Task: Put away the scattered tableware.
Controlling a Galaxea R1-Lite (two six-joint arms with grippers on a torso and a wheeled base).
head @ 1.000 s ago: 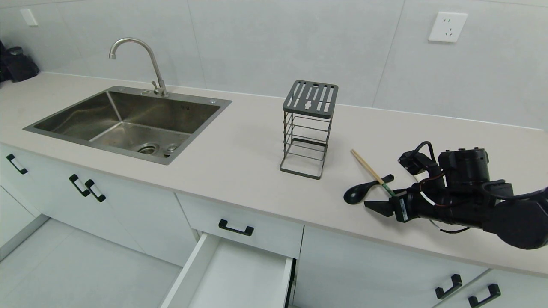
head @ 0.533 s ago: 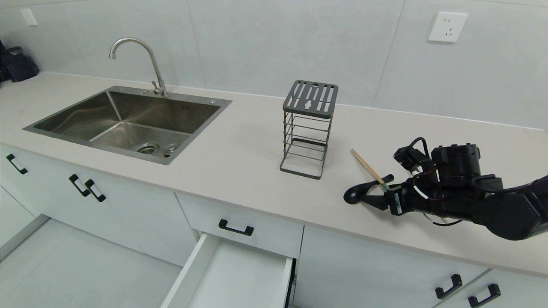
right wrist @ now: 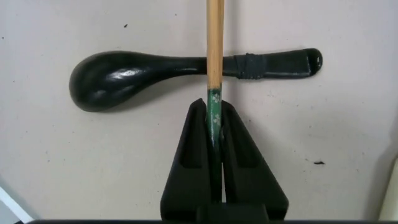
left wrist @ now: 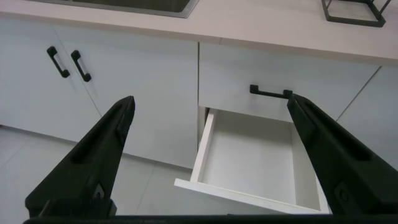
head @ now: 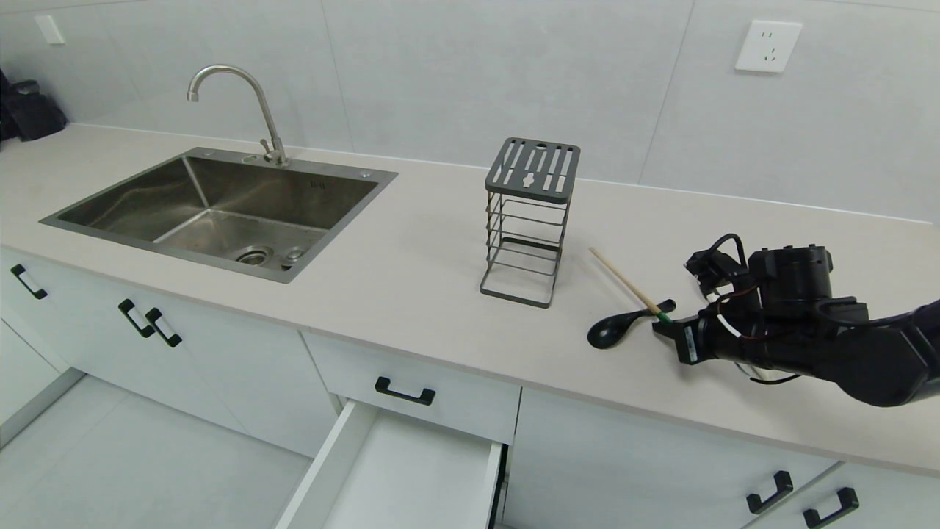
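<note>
Here we are at the worktop, and the action sits in the right half of the head view. The right gripper is low over the surface at centre right, its fingers clenched on the green-painted end of a wooden chopstick. From that pinched end the pale shaft runs up and to the left in the frame, towards the dark wire rack; its far tip stops near the rack's base without touching it. The wrist camera gives us a close look: the chopstick crosses right over the handle of a black spoon. The spoon lies flat on the worktop just in front of the fingertips, bowl towards the left of the head view. We cannot tell whether the stick rests on that handle or clears it. The rack stands upright at the middle of the head view, slotted plate on top. Over on the left the steel sink is set into the worktop with its curved faucet behind it. A white wall outlet sits at upper right. Down at the bottom centre a white drawer stands pulled out. The left gripper hangs in front of the cabinets facing that drawer, fingers spread wide and holding nothing.
</note>
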